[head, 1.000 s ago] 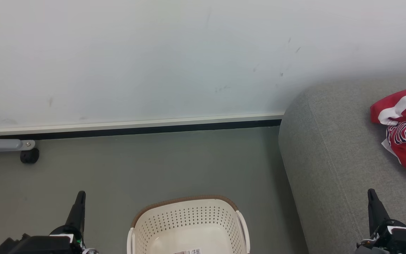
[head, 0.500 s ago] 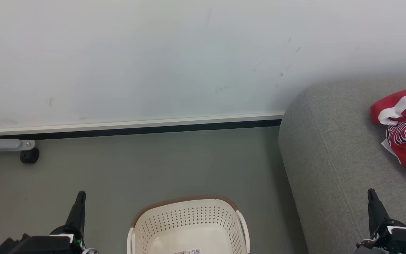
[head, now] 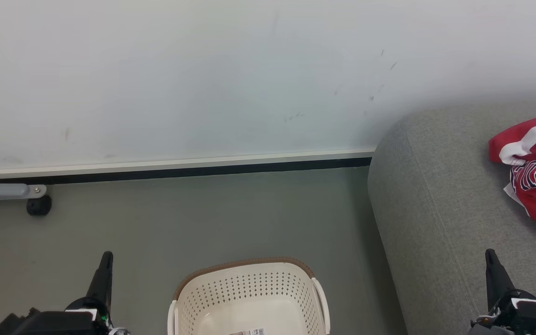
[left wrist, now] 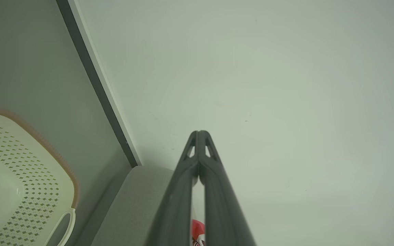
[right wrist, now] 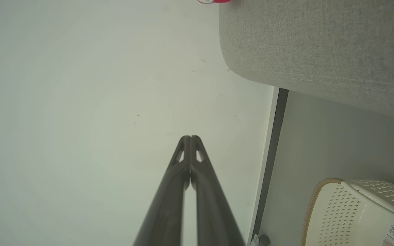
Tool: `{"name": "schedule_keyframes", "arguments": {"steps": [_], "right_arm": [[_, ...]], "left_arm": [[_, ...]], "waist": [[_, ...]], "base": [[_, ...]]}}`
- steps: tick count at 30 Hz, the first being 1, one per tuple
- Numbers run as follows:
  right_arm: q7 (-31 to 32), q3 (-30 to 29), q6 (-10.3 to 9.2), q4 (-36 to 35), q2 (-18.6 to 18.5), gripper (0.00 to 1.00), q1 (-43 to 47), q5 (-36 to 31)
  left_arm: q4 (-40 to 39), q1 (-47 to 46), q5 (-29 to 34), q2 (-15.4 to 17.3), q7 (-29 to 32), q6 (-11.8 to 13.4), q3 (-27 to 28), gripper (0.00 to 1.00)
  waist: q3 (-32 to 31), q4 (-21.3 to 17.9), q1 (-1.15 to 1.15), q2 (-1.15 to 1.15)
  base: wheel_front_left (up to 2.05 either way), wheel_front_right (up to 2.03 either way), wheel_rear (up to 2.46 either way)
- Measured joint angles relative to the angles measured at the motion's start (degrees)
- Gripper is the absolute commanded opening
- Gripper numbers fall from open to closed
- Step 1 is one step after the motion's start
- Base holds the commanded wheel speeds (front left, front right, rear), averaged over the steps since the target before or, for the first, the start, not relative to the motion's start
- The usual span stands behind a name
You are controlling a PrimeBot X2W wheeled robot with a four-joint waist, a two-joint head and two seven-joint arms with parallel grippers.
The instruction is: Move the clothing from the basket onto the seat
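We found the clothing (head: pixel 535 172) (a crumpled red jersey with white trim) lying on the seat (head: pixel 435 200) at the right edge of the head view, well apart from the basket (head: pixel 249 284), which stood on the floor (head: pixel 203 218) at the bottom centre. The left pincer (head: pixel 106 257) at the lower left and the right pincer (head: pixel 490 255) at the lower right each had both fingers pressed together at the tips, as the wrist views made plain, and gripped nothing. Both pointed toward the pale wall (head: pixel 249 70). What we could see inside the basket was bare apart from a barcode sticker (head: pixel 248 332), so we judged the task done or nearly so. The chief risk, to our minds, was calling it finished too soon: the basket's near part was cut off by the bottom edge, and a garment lying there would be missed. The jersey was a second worry. Its right part ran out of frame, so we could not tell whether any of that soft fabric hung over an edge from which it might slide. Were an arm to dip toward the basket with fingers closed, it could knock the brown rim (head: pixel 244 262) and shove the basket aside. The lettering was folded and unreadable, and we could not tell whether the heap held one jersey or several.
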Motion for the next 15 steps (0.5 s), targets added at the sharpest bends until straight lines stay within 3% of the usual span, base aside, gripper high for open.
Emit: {"name": "schedule_keyframes", "arguments": {"steps": [15], "right_arm": [[0.00, 0.00, 0.01, 0.01, 0.00, 0.00, 0.00, 0.00]], "left_arm": [[0.01, -0.01, 0.00, -0.01, 0.00, -0.21, 0.00, 0.00]], "waist": [[0.00, 0.00, 0.00, 0.00]], "base": [[0.00, 0.00, 0.00]]}}
